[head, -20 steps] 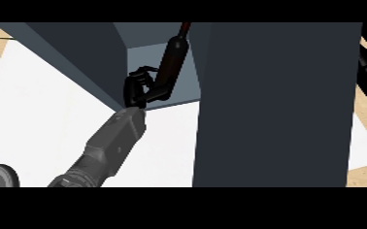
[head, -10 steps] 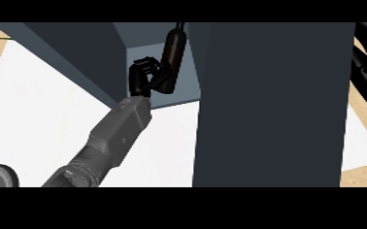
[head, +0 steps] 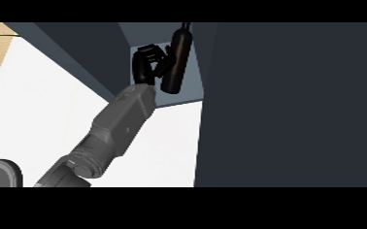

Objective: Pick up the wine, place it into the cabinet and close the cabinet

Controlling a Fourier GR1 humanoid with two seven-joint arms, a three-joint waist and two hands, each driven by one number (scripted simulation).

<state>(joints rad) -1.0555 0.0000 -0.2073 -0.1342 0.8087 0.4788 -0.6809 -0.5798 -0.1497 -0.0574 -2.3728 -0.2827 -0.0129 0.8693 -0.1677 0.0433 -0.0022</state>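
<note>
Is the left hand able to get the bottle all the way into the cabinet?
Probably yes. The left hand has already let go of the bottle inside the open cabinet, with nothing visible blocking it.

- The cabinet [head: 154, 34] is seen at the far side of the worktop [head: 50, 106], its opening facing the viewer.
- The wine [head: 176, 63] rests inside the cabinet opening, tilted, its neck towards the top.
- The left hand [head: 147, 64] is placed just left of the wine, curled against it, within the cabinet opening.
- The cabinet door [head: 279, 106] is found right of the wine, standing forward of the cabinet over the worktop.
</note>
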